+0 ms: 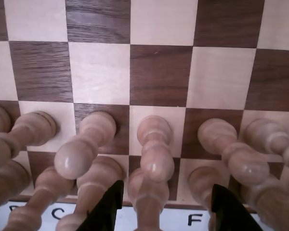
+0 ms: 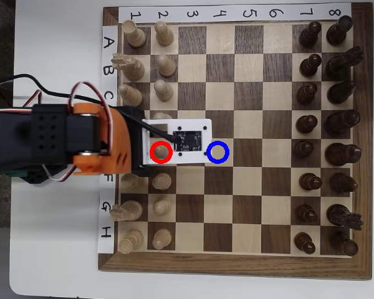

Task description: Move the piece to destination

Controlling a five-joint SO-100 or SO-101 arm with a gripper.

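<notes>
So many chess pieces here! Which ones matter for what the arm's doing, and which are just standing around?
In the job: red-ringed pale pawn, blue-ringed square, the open gripper.
Just standing by: other pale pawns, taller pale pieces, dark pieces.

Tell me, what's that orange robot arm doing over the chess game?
The robot arm hangs over the pale side of the chessboard. Its gripper is open above a pale pawn, not holding it yet. That pawn is ringed red in the overhead view. The blue-ringed square, two squares ahead, is empty.
</notes>
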